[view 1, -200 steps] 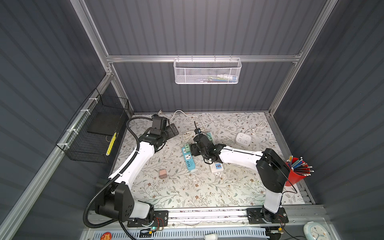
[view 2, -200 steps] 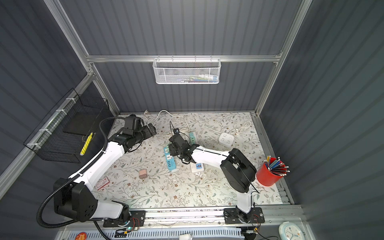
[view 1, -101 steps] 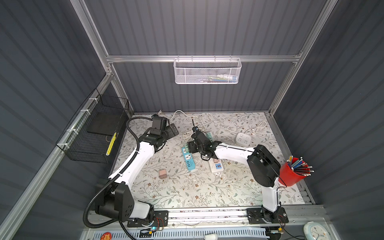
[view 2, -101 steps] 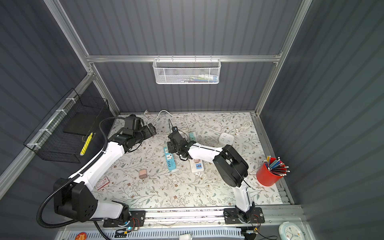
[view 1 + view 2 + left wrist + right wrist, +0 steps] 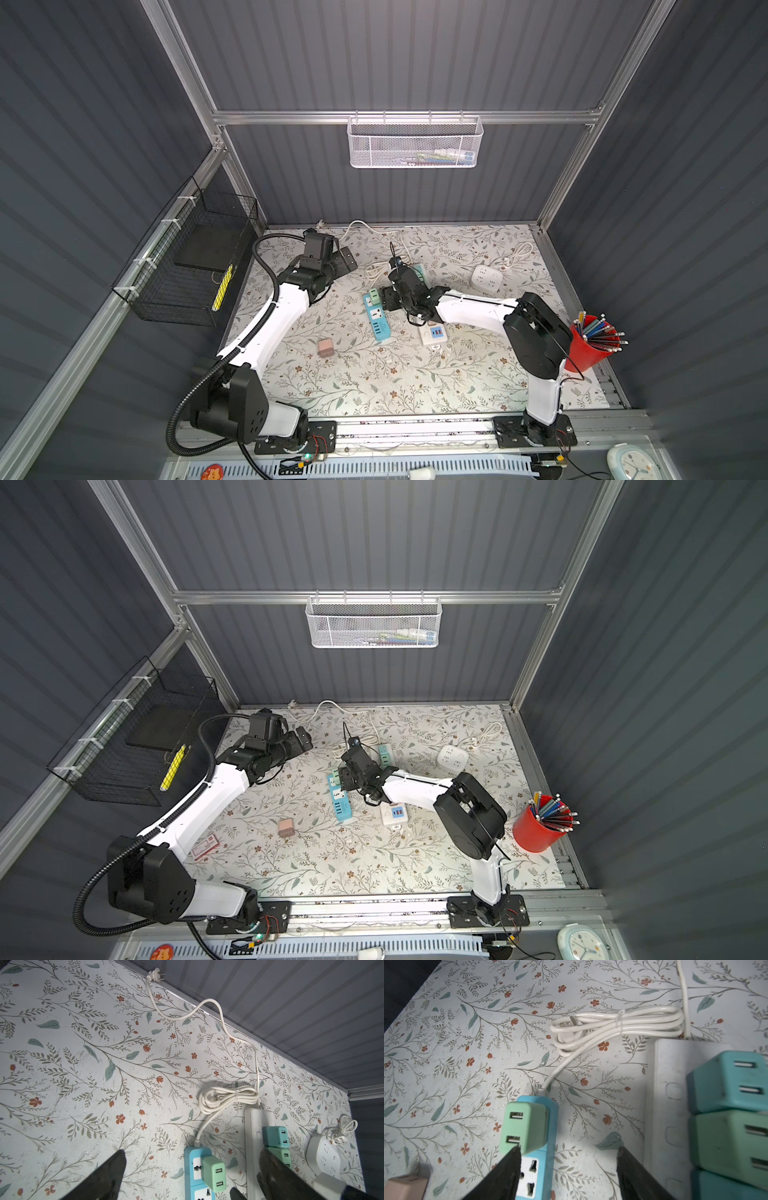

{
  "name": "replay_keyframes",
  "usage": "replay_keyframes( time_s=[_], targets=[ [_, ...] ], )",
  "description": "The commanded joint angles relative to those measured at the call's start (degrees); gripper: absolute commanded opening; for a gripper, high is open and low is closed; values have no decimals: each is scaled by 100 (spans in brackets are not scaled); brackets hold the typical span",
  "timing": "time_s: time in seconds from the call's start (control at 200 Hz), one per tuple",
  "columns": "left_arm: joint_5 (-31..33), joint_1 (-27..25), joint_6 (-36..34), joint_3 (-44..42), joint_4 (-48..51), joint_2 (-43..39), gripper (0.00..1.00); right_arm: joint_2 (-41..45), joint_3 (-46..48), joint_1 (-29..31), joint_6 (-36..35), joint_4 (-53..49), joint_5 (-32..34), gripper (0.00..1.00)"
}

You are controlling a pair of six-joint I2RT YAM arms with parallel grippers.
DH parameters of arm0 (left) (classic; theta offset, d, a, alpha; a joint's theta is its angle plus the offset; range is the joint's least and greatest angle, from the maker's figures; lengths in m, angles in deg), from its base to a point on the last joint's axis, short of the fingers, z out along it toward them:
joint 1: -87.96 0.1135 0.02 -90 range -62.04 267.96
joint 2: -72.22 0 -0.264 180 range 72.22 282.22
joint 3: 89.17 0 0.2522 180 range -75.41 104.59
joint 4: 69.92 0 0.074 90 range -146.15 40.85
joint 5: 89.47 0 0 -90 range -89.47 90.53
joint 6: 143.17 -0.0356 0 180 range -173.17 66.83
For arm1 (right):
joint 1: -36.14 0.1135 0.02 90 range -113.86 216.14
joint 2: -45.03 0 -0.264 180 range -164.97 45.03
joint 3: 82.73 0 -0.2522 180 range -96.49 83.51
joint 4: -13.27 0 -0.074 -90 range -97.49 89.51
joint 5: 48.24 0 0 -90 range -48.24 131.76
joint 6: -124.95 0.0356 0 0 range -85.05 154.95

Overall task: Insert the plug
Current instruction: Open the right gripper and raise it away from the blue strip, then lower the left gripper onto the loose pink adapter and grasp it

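Plainly, left end effector (image 5: 192, 1154) and right end effector (image 5: 569, 1149) both spread wide; pens (image 5: 598, 330) in red cup (image 5: 585, 355).

A lane of bare worktop (image 5: 591, 1118) is running between the blue power strip (image 5: 552, 1136) and the white power strip (image 5: 670, 1105), and the right pincer (image 5: 568, 1148), jaws spread, is hanging over it. The green charger (image 5: 522, 1126) is sitting in the blue strip's end socket, hard beside the pincer. Teal and green chargers (image 5: 726, 1136) are lining the white strip. A coiled cable (image 5: 616, 1022) is closing the lane toward the back wall (image 5: 395, 195).
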Motion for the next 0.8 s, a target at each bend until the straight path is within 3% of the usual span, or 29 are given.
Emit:
replay_keyframes(
  time_s=[0.0, 0.2, 0.47, 0.56, 0.795],
  targets=[
    [315, 36, 179, -130, 175, 85, 100, 671, 17, -19, -172, -75, -124, 74],
    [514, 36, 715, -597, 1140, -165, 99, 1716, 1016, -17, -63, 48, -118, 75],
    [266, 1, 644, -1657, 2451, -882, 92, 2648, 2149, -17, 110, 288, -86, 78],
    [-75, -102, 650, -1981, 2542, -847, 86, 2836, 2323, -19, 20, 333, 53, 79],
    [-162, -670, 510, -2123, 2516, -205, 80, 3074, 2609, -22, -11, 502, 202, 79]
  ],
)
